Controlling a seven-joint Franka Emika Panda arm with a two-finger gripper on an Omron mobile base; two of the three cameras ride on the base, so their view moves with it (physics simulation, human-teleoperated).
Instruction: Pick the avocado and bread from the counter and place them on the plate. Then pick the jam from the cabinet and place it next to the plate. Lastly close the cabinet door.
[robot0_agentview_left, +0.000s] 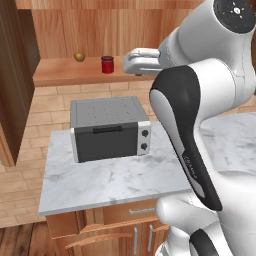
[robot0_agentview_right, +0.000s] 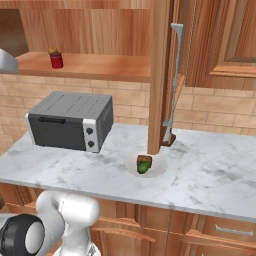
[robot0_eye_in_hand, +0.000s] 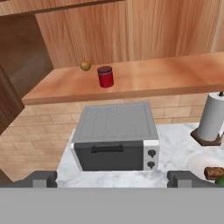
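Observation:
The red jam jar stands on the plank shelf of the open cabinet, beside a yellowish round fruit. My gripper hovers open above the counter, in front of the shelf and well short of the jam, with nothing between its fingers. To the right, the white plate lies on the counter with the bread and the avocado on it. The plate with both on it also sits at the hand view's right edge.
A grey toaster oven sits on the counter under the shelf. A paper towel roll stands right of it. One open cabinet door hangs over the plate, another juts out at the left. Wooden drawers run below the counter.

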